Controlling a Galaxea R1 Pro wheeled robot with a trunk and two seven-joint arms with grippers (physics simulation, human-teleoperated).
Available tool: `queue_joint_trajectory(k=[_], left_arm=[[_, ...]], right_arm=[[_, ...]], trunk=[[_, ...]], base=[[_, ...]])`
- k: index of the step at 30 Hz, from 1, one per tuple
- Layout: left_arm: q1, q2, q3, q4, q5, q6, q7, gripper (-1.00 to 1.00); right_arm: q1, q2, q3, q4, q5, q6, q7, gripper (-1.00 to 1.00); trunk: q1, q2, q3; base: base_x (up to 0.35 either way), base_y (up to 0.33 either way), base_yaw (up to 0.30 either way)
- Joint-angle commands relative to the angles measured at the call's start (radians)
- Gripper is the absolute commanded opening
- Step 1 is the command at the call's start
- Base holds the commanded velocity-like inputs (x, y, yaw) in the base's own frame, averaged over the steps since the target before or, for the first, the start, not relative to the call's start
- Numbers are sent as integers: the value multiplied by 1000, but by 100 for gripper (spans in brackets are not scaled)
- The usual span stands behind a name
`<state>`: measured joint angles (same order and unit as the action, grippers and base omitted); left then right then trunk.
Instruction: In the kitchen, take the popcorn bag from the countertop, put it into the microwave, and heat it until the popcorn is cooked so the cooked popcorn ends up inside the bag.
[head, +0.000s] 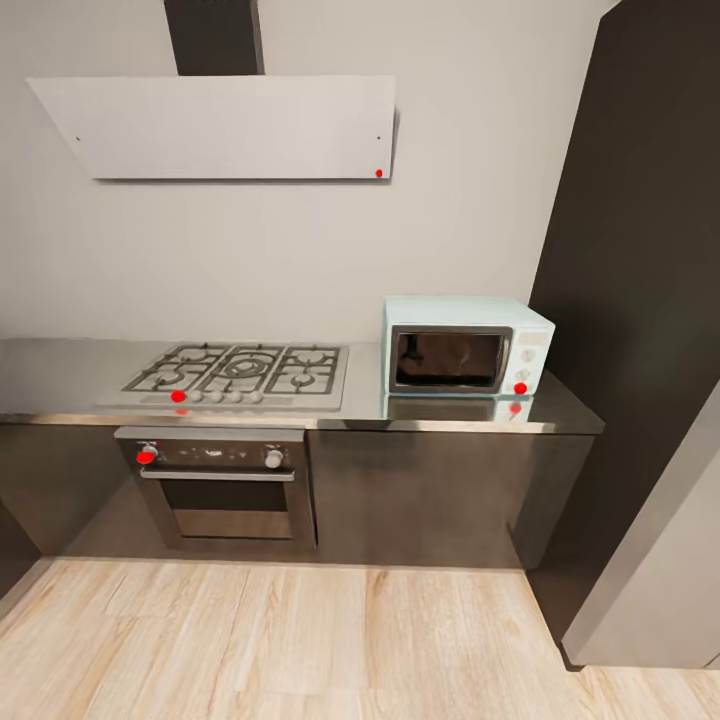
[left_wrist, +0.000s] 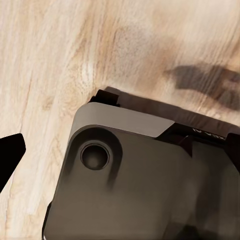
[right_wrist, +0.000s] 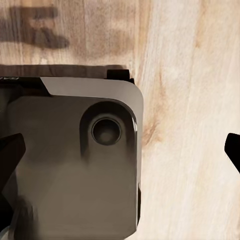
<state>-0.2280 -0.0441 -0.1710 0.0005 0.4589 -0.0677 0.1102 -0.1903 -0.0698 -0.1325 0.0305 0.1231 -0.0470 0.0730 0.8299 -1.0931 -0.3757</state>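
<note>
Ahead of me the microwave (head: 467, 345) stands on the countertop (head: 450, 412), at its right end, with its dark door closed. To its left on the same countertop is the hob (head: 240, 372), and the oven (head: 218, 485) is below it. I cannot find the popcorn bag on the countertop. My 2 wrist cameras look down at my grey base (left_wrist: 145, 185) and the wood floor (right_wrist: 190, 100). In the right wrist view 1 dark fingertip (right_wrist: 10, 155) sits at each edge, so the right gripper is spread. In the left wrist view I see 1 fingertip (left_wrist: 10, 150) at each edge, so the left gripper is spread too.
</note>
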Motion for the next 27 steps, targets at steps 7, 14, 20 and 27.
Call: queue_joint_trajectory(k=[7,14,20,27], left_arm=[[-1,0,-8,0,8,-3,2,100],[-1,0,-9,0,7,-3,2,100],[-1,0,-9,0,7,-3,0,100],[-1,0,-9,-1,6,5,0,100]], right_arm=[[-1,-1,-9,3,10,-5,2,100],[-1,-1,-9,3,10,-5,2,100],[-1,-2,-9,4,10,-4,2,100],[-1,-3,-9,4,10,-4,2,100]], trunk=[[0,-1,-1],[0,-1,-1],[0,-1,-1],[0,-1,-1]], base=[[0,-40,0],[0,-265,0],[0,-280,0],[0,-280,0]])
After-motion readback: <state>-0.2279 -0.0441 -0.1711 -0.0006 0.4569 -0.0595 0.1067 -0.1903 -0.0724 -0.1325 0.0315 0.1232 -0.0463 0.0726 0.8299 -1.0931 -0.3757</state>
